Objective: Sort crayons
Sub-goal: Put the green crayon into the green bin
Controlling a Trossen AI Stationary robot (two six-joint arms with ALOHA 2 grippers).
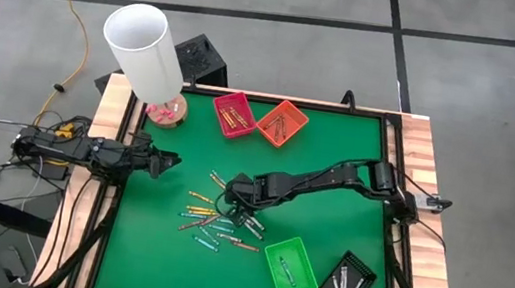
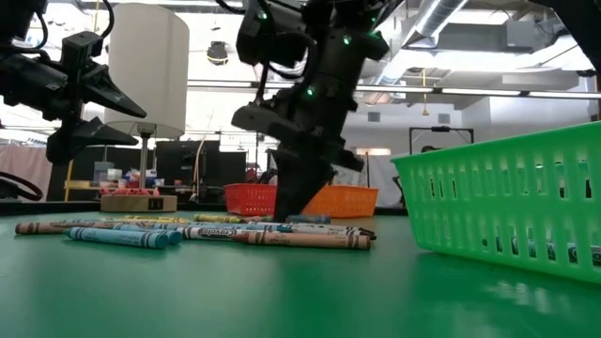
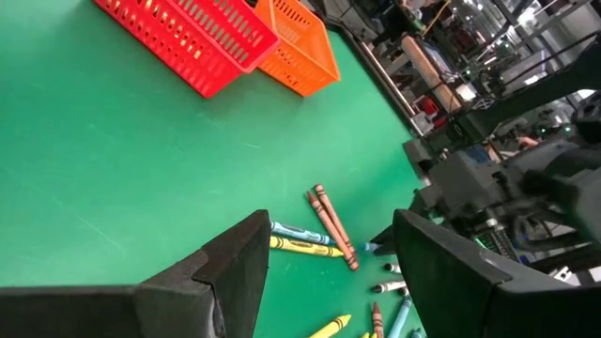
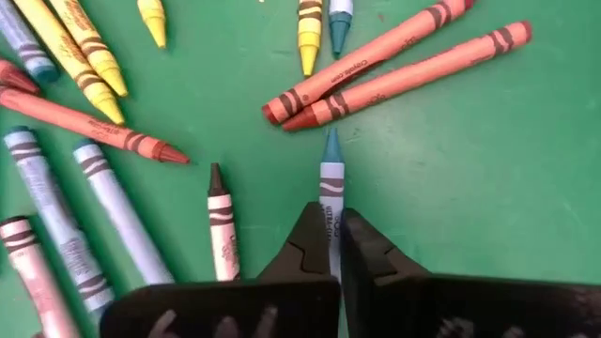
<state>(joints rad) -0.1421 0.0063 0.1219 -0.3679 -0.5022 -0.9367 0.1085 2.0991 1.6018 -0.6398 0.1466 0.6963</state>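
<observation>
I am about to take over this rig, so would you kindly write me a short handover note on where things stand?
Right gripper: down in the loose pile, fingers closing on a teal-tipped crayon that lies on the mat.
Left gripper: fingers open, empty, waiting at the table's left edge.
Loose crayons: scattered mid-table.
Done: some crayons already lie in the red tray, orange tray, green tray and black tray.
Left: lift this crayon, drop it in a tray, then sort the rest.
</observation>
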